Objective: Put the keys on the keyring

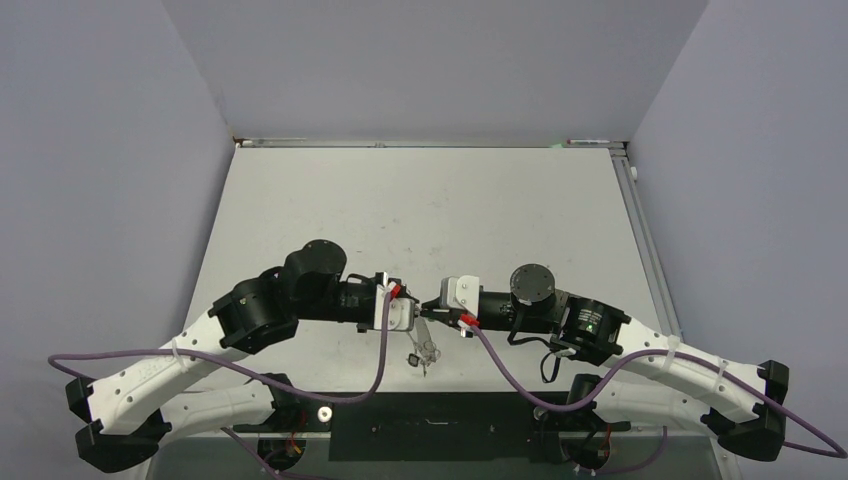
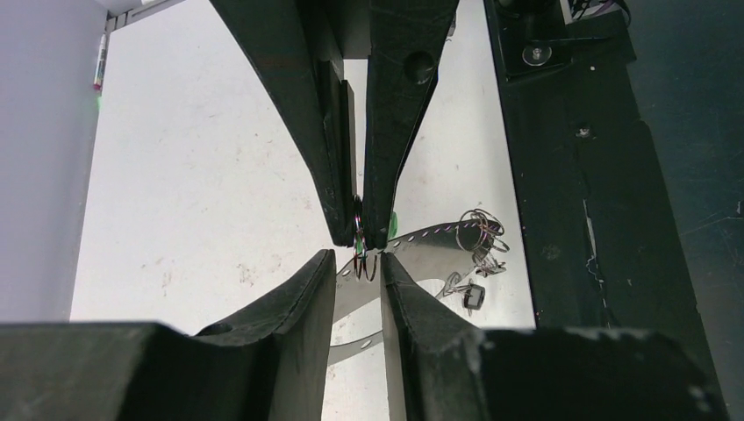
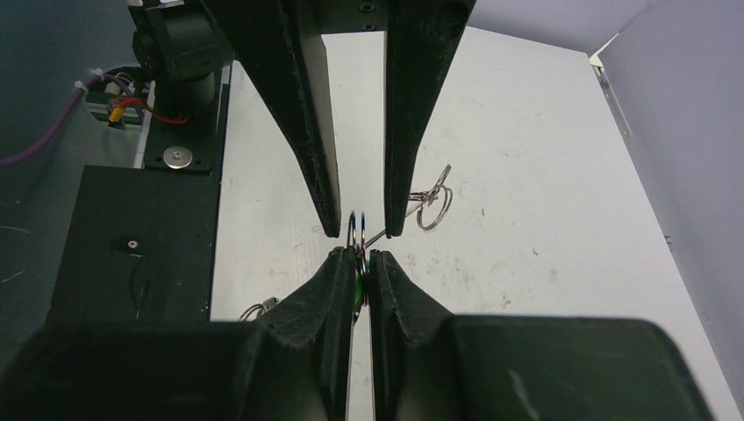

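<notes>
Firmly pressed together, the right gripper (image 3: 358, 255) pinches a green-headed key (image 3: 358, 294) and wire ring (image 3: 357, 230). Facing it, the left gripper (image 2: 358, 259) is closing in on that ring. Other keys (image 1: 424, 352) are just beside the right gripper.

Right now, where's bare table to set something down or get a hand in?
Free: the table's far half, from the left gripper and right gripper out to the back rail. A thinner strip runs along the right side rail. Crowded: near centre, where they meet tip to tip at the keys, purple cables looping across.
</notes>
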Action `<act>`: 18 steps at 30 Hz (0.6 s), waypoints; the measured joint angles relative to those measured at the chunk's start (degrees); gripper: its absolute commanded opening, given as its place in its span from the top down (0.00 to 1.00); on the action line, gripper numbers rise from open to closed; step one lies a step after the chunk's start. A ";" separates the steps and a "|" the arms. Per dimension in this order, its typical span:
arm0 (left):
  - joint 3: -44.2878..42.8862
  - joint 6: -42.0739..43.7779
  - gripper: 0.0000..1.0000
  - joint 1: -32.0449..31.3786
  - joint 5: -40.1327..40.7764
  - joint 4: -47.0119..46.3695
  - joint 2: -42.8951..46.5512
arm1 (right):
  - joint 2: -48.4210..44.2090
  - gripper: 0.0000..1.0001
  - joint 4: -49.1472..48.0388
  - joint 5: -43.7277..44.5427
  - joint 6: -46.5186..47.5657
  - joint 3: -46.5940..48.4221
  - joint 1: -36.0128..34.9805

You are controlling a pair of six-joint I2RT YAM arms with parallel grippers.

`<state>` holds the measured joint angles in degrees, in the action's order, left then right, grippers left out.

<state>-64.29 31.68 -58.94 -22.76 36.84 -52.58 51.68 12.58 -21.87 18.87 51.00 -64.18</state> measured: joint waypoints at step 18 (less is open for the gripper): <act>1.75 -0.59 1.00 -0.66 2.14 -2.38 -0.90 | -0.04 0.95 0.94 0.02 0.11 -0.07 0.37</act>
<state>-62.54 31.09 -59.59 -20.62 34.46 -53.47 51.64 13.52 -21.85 18.98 50.94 -63.81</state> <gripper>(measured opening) 0.017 0.099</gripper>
